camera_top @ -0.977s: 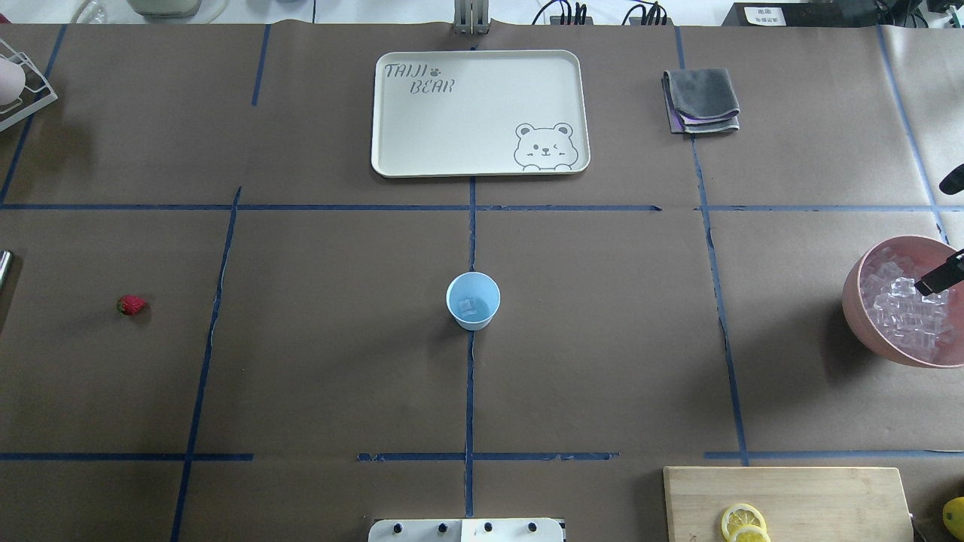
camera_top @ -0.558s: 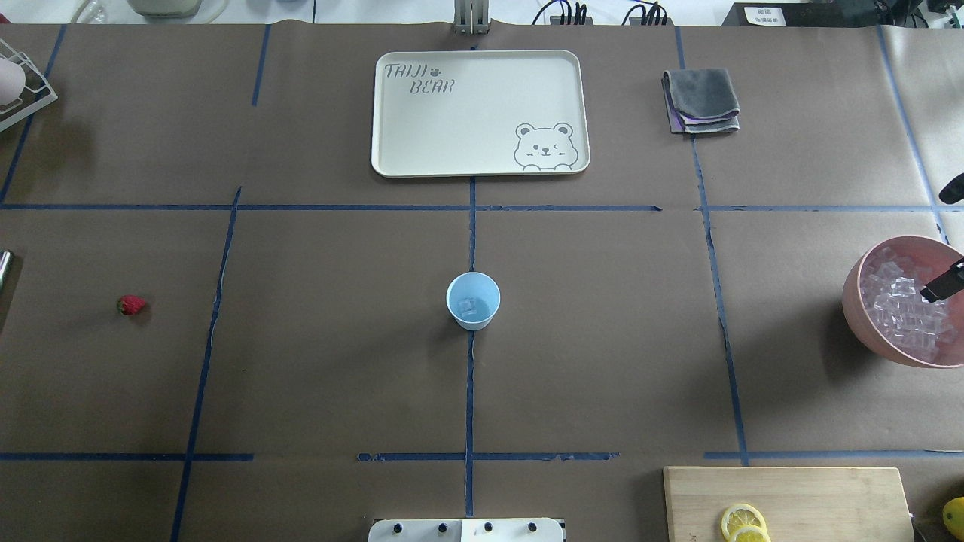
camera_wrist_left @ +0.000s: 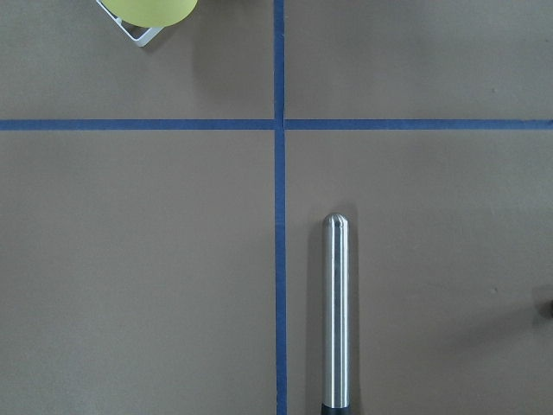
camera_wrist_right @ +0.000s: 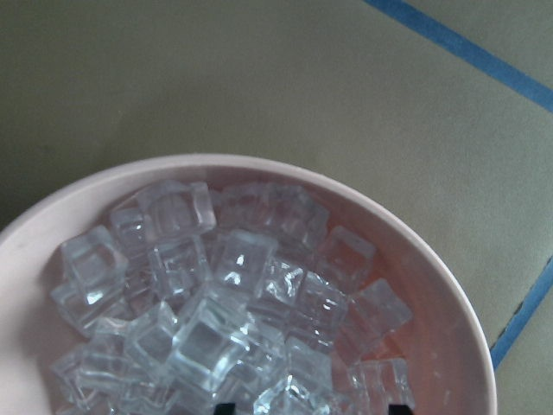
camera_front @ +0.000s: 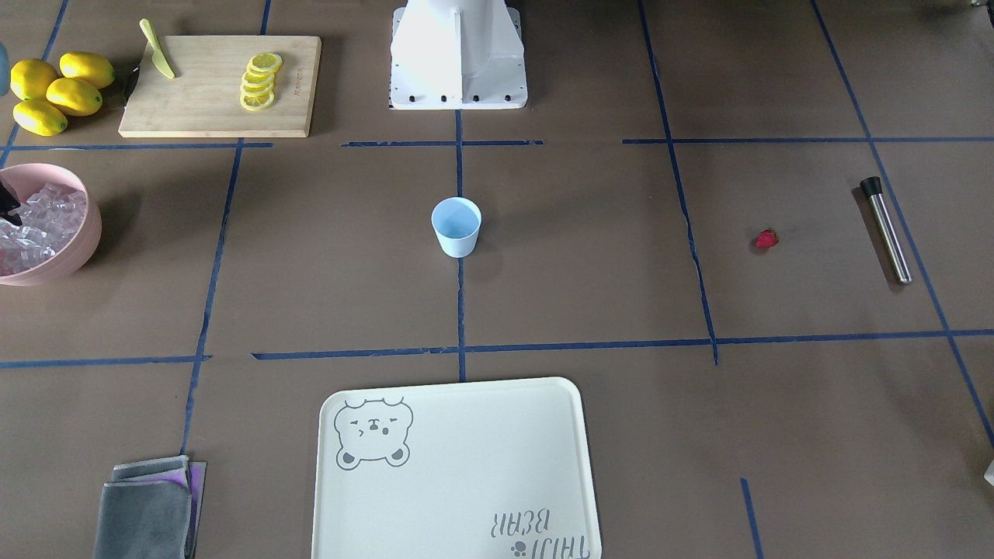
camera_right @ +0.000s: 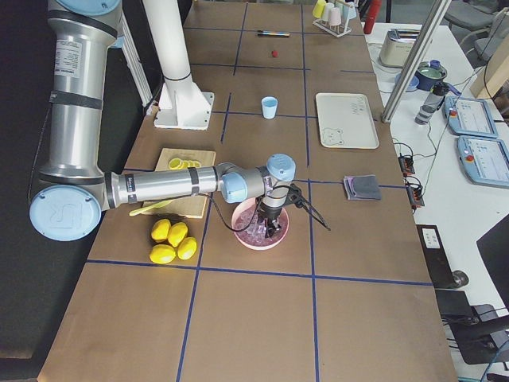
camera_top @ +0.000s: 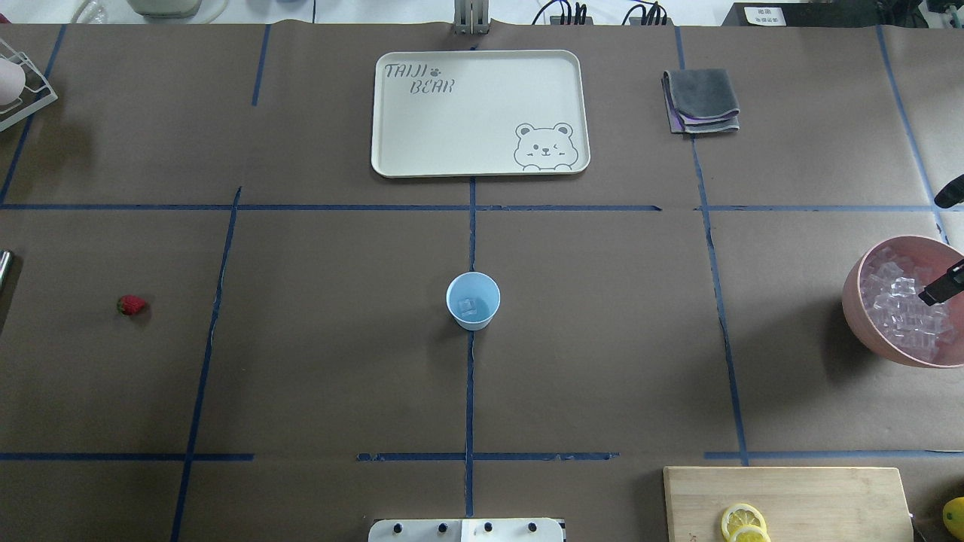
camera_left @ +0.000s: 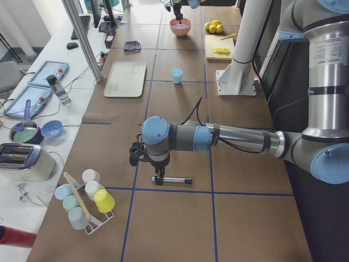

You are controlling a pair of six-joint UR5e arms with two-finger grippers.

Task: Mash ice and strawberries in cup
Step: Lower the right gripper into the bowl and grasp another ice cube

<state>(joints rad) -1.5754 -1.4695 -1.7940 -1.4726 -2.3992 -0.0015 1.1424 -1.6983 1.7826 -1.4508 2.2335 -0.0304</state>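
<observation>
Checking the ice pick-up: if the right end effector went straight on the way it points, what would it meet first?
Most likely the ice heaped in the pink bowl: the right end effector points down at the pile, fingertips apart. How near it already is cannot be told.

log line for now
right claw open over ice bowl | left claw by muddler, state unclear | cup holds ice cube | strawberry on table

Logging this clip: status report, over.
Right gripper open above ice in bowl. Left gripper over muddler, state unclear. Cup: one ice cube; strawberry outside, on table. Nothing blocking.
</observation>
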